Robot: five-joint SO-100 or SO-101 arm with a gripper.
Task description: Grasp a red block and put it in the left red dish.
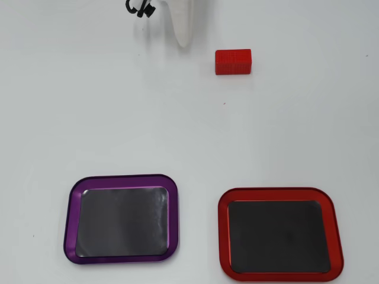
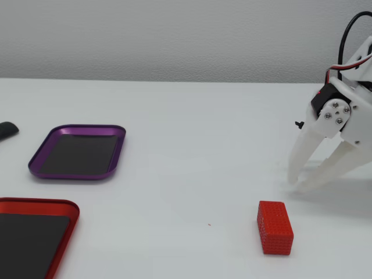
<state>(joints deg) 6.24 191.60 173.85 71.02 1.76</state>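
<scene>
Now the red block lies on the white desk, free of any grip. In the overhead view it sits near the top edge, right of centre, its long side running left to right. In the fixed view the block lies in the lower right, its ribbed faces plain to see.

The pincer stands just beyond the block in the fixed view, up and to the right of it, not touching it. Its two white fingers point down toward the desk with a clear gap between them, so it is spread apart and holds nothing. The tips reach down close to the desk surface; whether they touch it I cannot tell. In the overhead view only one white finger shows at the top edge, left of the block.

The red dish lies at the lower right of the overhead view, its dark inside bare. In the fixed view the red dish is cut by the lower left corner. A purple dish lies beside it, to its left in the overhead view, apart from it. Both dishes are well apart from the block.
</scene>
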